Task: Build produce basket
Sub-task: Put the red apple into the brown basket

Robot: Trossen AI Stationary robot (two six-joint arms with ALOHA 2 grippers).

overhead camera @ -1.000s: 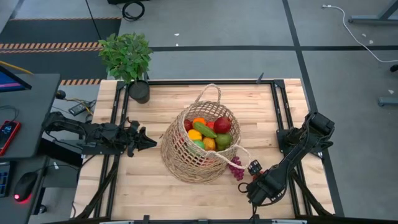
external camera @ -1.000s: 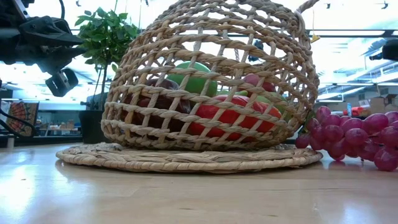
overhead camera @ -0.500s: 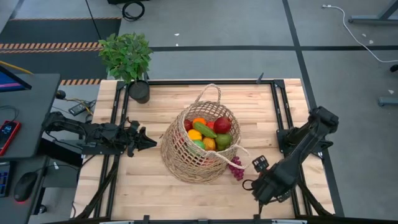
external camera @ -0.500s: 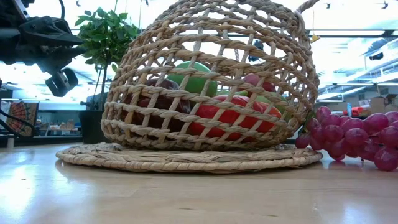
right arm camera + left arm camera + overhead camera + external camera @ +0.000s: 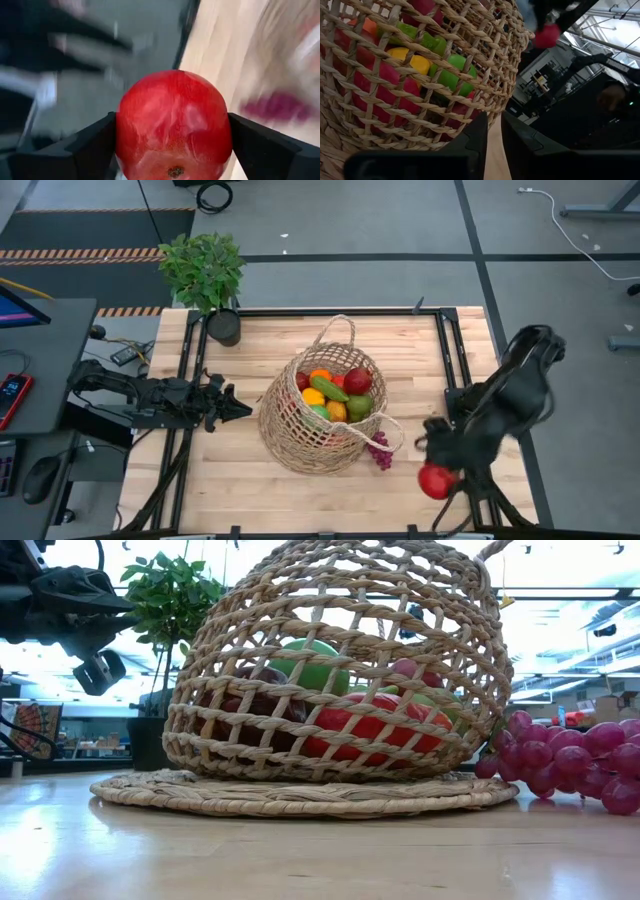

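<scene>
The tan wicker basket stands mid-table, its mouth up and toward the right. It holds produce: an orange, a yellow pepper, a green cucumber, a green apple and red pieces. Purple grapes lie on the wood against its near right side. High over the near right corner, my right gripper is shut on a red apple. My left gripper waits level at the left of the basket, its fingers almost together with nothing between them. My right gripper pinches the red apple between its two fingers, one on each opposite side of its round body. The fingers slant downward from above. The apple is lifted well clear of the table, with its dimpled end turned toward the wrist camera.
A leafy plant in a black pot stands at the far left corner. Black frame rails run along the table's sides. Bare wood lies near the front edge and at the far right of the basket.
My right gripper has risen steeply from the tabletop near the front right corner, carrying the red apple with it and drifting a little toward the right edge. It has tipped and rolled on the way, so the apple now shows from above. Basket and grapes have stayed put.
</scene>
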